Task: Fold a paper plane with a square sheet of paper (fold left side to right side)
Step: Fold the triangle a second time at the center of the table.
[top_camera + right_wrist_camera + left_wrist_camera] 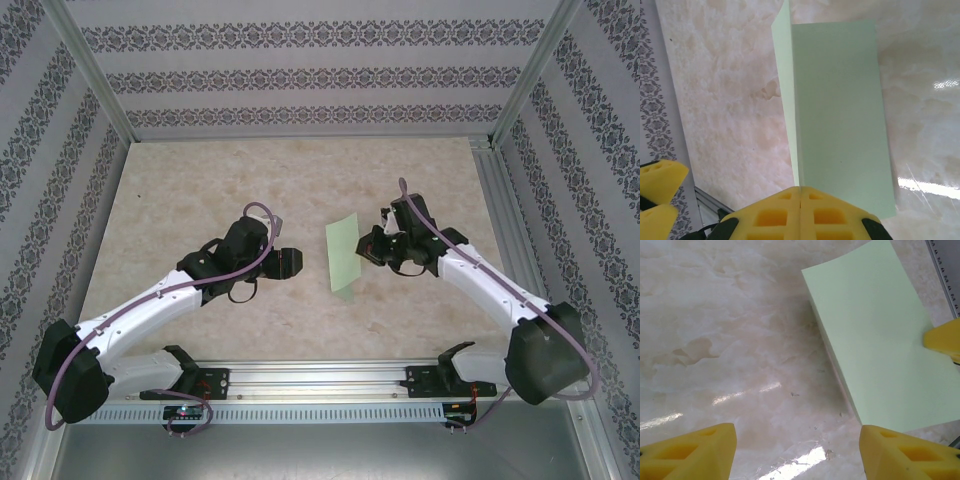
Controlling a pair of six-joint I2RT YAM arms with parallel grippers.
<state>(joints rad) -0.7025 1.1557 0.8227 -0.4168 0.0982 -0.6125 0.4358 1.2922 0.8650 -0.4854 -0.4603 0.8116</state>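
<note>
Green paper (343, 255) is held up above the middle of the table (200, 180). It is folded over into a tall, thin shape with two layers. From the right wrist camera, one layer of the paper (840, 110) is flat and the other stands up a little along the left side.

The right claw (375, 250) is just beside the paper on its right. Its two yellow fingers (770, 215) are pressed tight together, and the edge of the paper is pinched between them.

The left claw (285, 262) is on the other side, close to the paper but not touching it. Its yellow fingers (690, 450) are spread wide apart and it has hold of nothing. From its own camera, the paper (875, 335) lies ahead and to the right.
</note>
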